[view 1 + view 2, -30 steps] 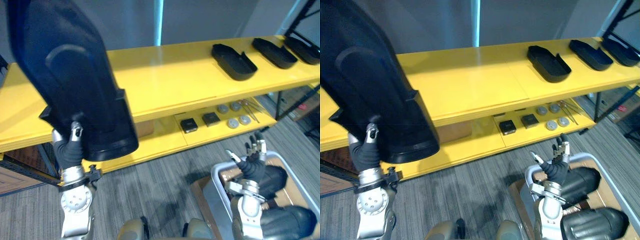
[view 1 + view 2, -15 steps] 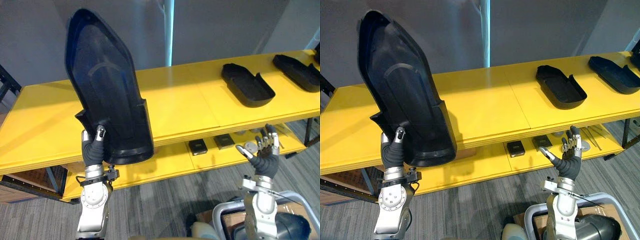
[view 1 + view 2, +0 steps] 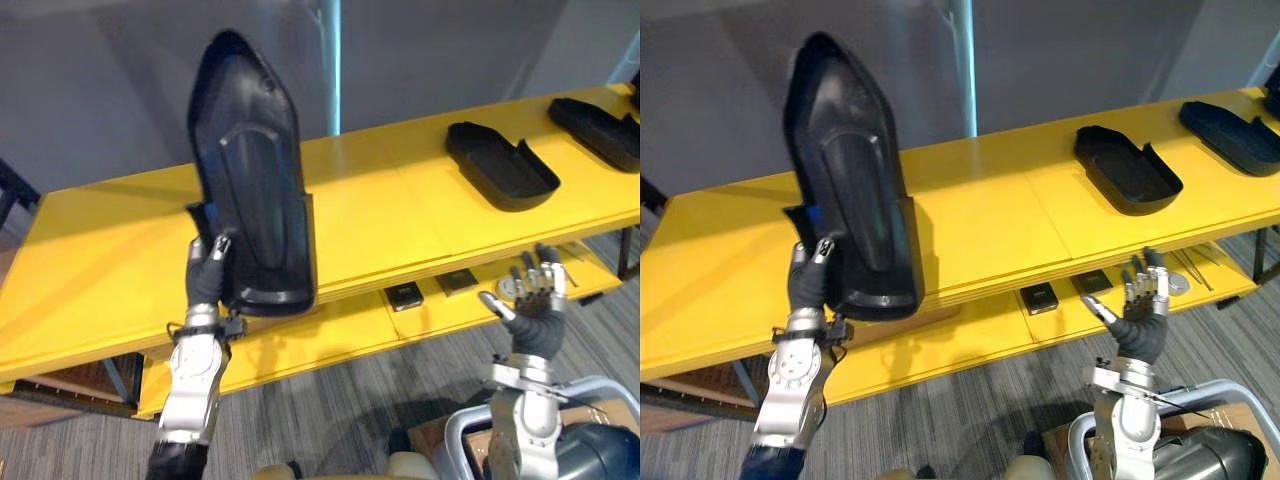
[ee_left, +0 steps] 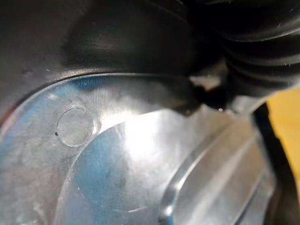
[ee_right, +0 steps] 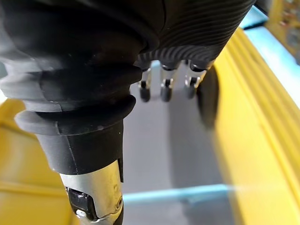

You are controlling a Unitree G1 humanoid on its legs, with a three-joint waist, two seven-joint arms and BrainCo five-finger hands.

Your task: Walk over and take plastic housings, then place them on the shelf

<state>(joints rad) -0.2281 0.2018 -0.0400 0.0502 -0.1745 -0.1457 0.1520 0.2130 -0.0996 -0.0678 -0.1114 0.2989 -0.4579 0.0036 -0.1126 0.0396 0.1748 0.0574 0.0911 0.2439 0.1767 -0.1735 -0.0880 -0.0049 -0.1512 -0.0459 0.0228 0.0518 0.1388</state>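
The left hand (image 3: 207,280) is sitting at about 8 o'clock in the head view, its fingers curling round the lower edge of a large black plastic housing (image 3: 255,200) while the thumb is pressing on the front face. The housing is standing nearly upright, its pointed end reaching toward 12 o'clock and its body hanging in front of the yellow shelf (image 3: 400,210) without resting on it. At 2 o'clock a second housing (image 3: 500,165) is lying hollow side up on the shelf top, and a third housing (image 3: 598,120) is lying beyond it near the edge. Under the top board, two square black parts (image 3: 405,295) are lying on the lower shelf (image 3: 330,330). At 4 o'clock the right hand (image 3: 535,310) is hovering with fingers spread and straight, holding nothing, above a grey bin (image 3: 455,440)
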